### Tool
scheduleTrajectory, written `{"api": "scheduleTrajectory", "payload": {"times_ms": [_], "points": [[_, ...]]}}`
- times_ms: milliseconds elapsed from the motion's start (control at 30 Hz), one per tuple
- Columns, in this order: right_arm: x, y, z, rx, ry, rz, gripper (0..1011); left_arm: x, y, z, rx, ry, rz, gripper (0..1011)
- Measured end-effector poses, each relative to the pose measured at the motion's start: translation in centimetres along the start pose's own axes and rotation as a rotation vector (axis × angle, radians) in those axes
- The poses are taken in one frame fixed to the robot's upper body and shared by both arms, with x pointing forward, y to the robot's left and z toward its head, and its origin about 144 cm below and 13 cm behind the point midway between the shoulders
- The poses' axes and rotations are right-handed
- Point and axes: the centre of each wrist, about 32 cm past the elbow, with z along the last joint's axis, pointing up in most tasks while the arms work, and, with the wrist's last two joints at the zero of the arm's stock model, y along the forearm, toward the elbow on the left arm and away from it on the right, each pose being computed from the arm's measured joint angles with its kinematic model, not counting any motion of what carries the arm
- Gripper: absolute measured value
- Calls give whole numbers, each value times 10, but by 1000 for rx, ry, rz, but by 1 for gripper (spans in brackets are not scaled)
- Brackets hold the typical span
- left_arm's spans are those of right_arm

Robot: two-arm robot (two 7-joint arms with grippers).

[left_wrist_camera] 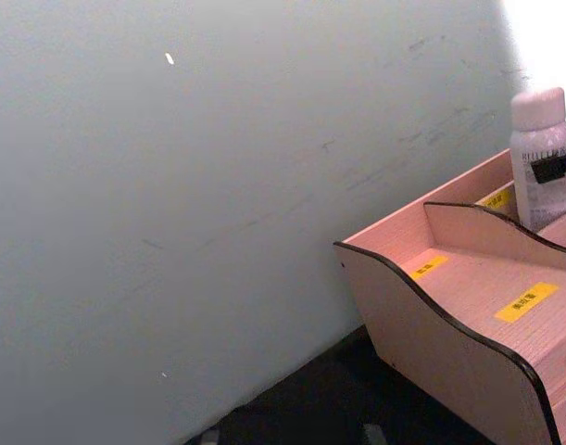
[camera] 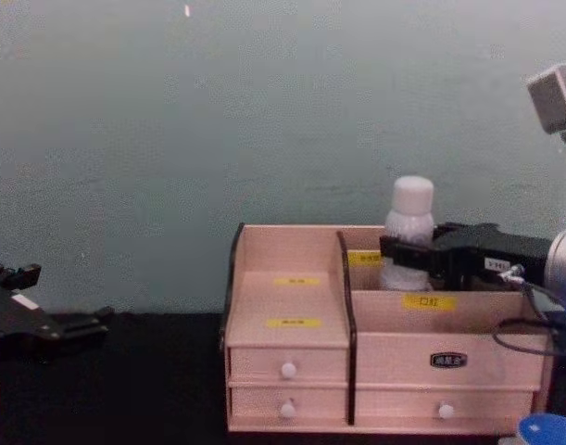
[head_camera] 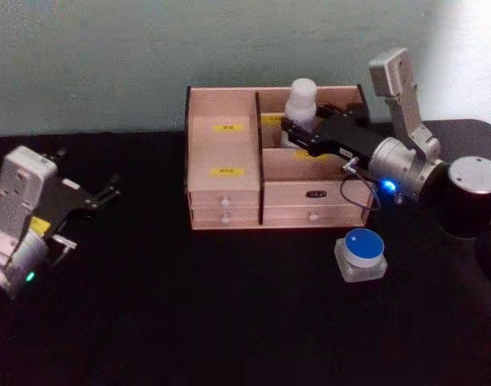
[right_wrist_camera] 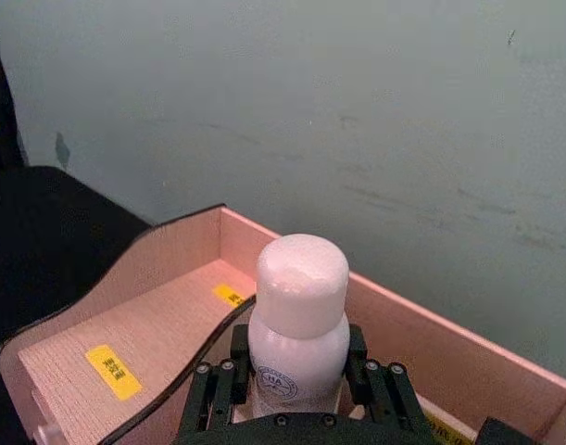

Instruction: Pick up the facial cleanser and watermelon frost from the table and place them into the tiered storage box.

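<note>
r arm [head_camera: 406,165] reaches fwd from the right w/ wrist bent inward. right gripper [head_camera: 297,130] [right_wrist_camera: 296,385] [camera: 408,252] is held level, fingers clamped on both sides of a white bottle [head_camera: 302,100] [right_wrist_camera: 299,315] [camera: 410,222] below its cap. l arm [head_camera: 12,241] sits low at far left, left gripper [head_camera: 107,191] pointing fwd-right, fingers spread apart.

count | box [head_camera: 221,149]: one | bottle [head_camera: 303,100], white: one | jar [head_camera: 362,256], blue lid: one | grippers: two, left gripper [head_camera: 108,191] and right gripper [head_camera: 300,126] | yellow labels [camera: 296,280]: four | drawers [camera: 255,362]: three | white knobs [camera: 288,370]: three | dark plate [camera: 447,360]: one | table [head_camera: 189,305]: one
</note>
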Motion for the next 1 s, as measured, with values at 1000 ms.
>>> {"api": "scheduleTrajectory", "payload": {"times_ms": [1000], "points": [[2, 1, -4, -28, 19, 1, 685, 0, 0, 0, 0, 0, 0, 1001]]}}
